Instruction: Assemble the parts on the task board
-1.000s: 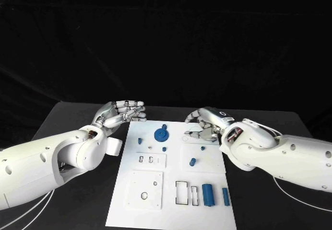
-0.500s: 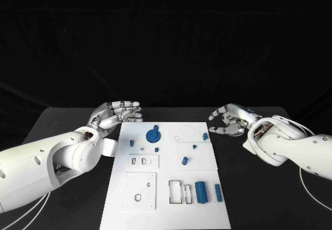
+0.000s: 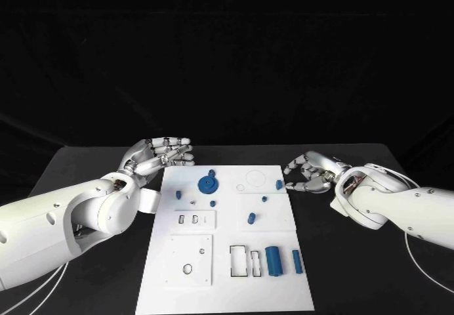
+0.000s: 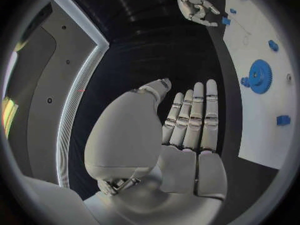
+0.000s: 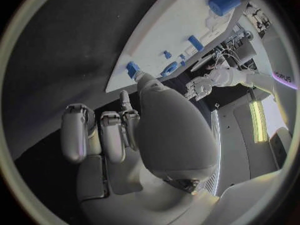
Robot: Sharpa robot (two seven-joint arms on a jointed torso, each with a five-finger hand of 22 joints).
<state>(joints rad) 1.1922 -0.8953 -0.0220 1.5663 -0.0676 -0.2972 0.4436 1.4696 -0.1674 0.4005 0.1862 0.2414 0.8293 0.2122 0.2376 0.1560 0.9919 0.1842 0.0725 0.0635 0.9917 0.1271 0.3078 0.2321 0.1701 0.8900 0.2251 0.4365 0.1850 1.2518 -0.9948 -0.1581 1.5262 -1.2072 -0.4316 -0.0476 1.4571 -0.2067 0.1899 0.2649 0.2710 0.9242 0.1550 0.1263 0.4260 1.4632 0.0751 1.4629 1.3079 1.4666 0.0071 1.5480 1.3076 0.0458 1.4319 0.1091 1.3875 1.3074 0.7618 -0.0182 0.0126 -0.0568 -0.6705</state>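
Observation:
The white task board lies in the middle of the black table. A blue gear stands near its far end, with small blue parts around it and two blue cylinders near the front. My left hand hovers at the board's far left corner, empty, its fingers straight and close together. My right hand is at the far right edge with its fingers loosely curled and nothing in them. Its thumb reaches close to a small blue part at the board's edge.
White plates with cut-out slots and holes lie on the board's left half, and a black-rimmed slot sits beside the cylinders. Black table surface lies bare on both sides of the board.
My right hand left the board's far right part, swung out to the right, and is now at the board's edge. The left hand has hardly moved.

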